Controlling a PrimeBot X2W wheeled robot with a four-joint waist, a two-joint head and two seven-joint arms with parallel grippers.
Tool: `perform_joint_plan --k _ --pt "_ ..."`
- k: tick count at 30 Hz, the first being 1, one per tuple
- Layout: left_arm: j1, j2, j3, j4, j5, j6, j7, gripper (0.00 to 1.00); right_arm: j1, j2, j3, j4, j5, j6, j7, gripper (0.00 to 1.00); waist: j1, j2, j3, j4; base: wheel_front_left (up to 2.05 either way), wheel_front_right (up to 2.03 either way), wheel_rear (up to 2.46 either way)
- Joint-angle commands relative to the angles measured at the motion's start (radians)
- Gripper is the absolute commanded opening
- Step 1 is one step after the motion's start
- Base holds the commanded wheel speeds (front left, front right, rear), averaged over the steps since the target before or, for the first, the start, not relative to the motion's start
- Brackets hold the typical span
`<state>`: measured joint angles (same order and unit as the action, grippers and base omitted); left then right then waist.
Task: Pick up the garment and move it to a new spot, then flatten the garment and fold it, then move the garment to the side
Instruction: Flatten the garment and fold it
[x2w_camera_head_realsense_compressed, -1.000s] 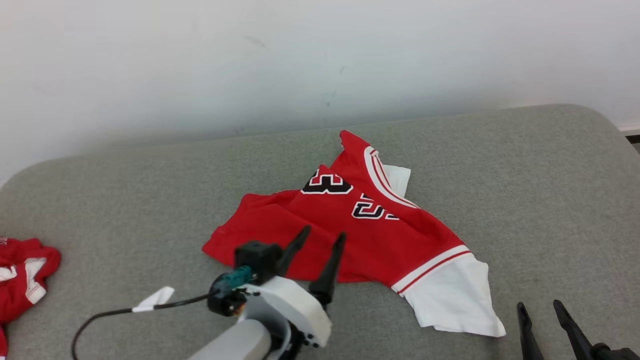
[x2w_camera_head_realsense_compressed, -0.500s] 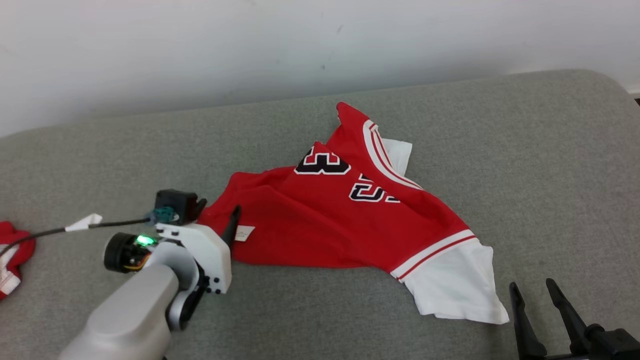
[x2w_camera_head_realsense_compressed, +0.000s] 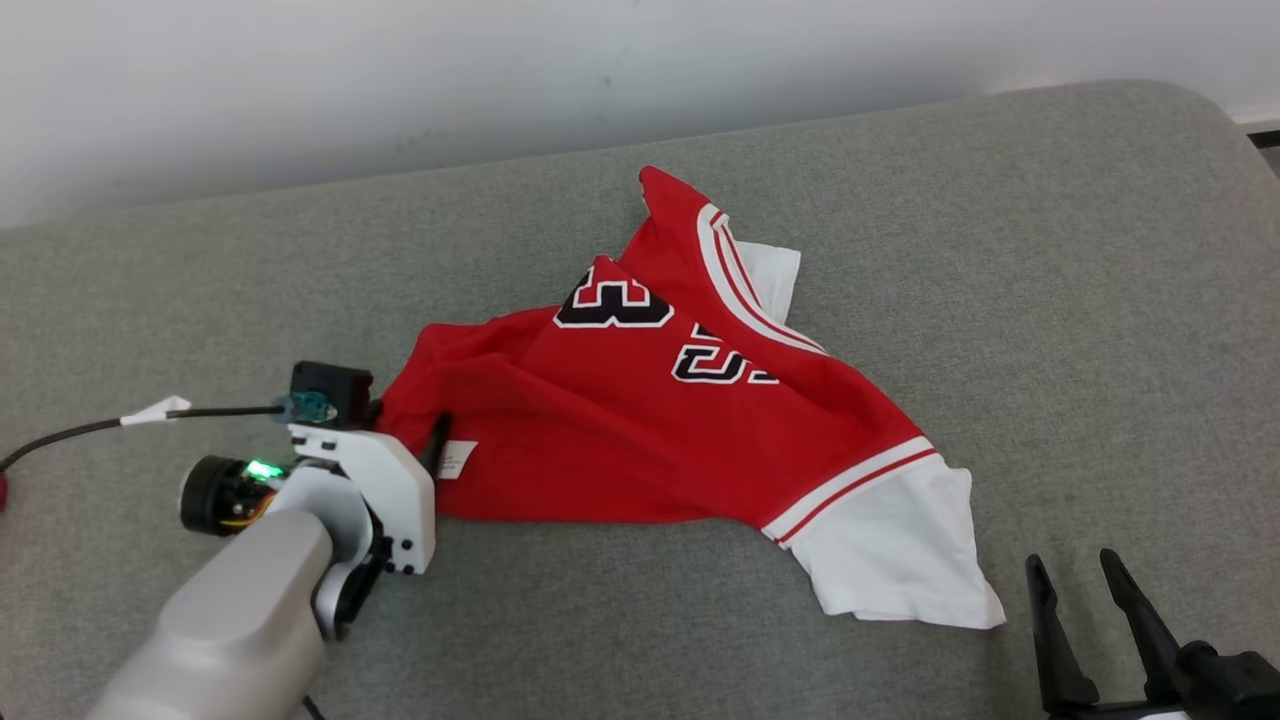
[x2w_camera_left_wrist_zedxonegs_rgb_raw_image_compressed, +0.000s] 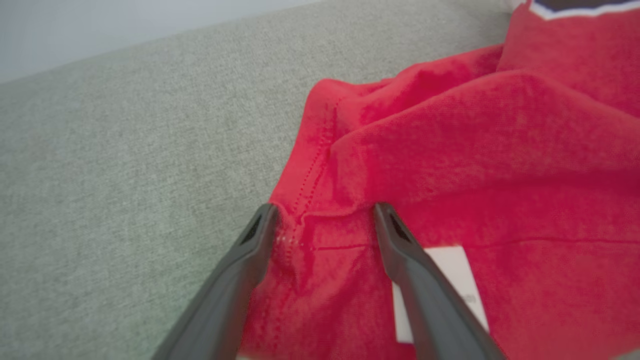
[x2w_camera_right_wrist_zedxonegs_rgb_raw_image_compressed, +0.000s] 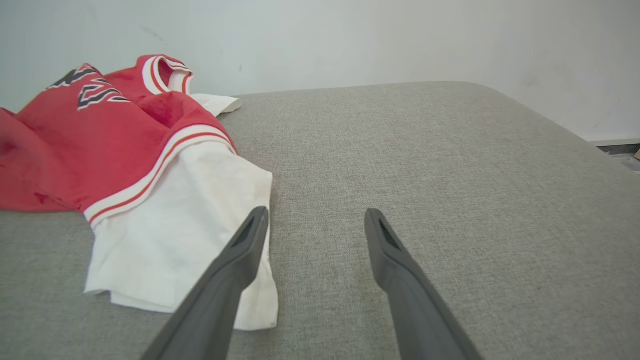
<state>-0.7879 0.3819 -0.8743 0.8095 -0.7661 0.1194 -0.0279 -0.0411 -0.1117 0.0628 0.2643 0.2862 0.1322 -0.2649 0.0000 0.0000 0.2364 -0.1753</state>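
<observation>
The garment is a red jersey with black numbers, white-striped trim and white sleeves, lying crumpled on the grey padded surface. My left gripper is at its left hem corner. In the left wrist view that gripper is open, its fingers straddling the stitched red hem, with a white label by the right finger. My right gripper stands open at the lower right, apart from the cloth. In the right wrist view its left finger overlaps the edge of the white sleeve.
A black cable with a white tag trails left from my left wrist. A scrap of another red cloth shows at the far left edge. A pale wall runs behind the surface, whose rounded corner is at the right.
The head camera has shifted, so the whole picture moved. My left gripper went from the garment's near edge leftward to its left hem corner. The right gripper stays open.
</observation>
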Motion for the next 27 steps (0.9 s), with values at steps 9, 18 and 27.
perform_joint_plan --k 9,18,27 --pt "0.016 -0.008 0.002 0.027 -0.018 0.000 -0.016 1.00 -0.008 -0.006 0.000 -0.003 -0.008 -0.003 0.001 1.00 0.0000 0.0000 -0.012 0.019 0.00 0.00 0.00" --pt "0.017 -0.012 0.014 0.030 -0.041 -0.001 -0.020 1.00 -0.007 -0.009 0.008 0.000 -0.008 -0.003 0.001 1.00 0.0000 0.0000 -0.014 0.022 0.00 0.00 0.00" --pt "0.028 -0.013 0.015 0.026 -0.053 -0.013 -0.017 0.06 -0.006 -0.008 0.007 0.005 -0.010 -0.003 0.001 1.00 0.0000 0.0000 -0.017 0.019 0.00 0.00 0.00"
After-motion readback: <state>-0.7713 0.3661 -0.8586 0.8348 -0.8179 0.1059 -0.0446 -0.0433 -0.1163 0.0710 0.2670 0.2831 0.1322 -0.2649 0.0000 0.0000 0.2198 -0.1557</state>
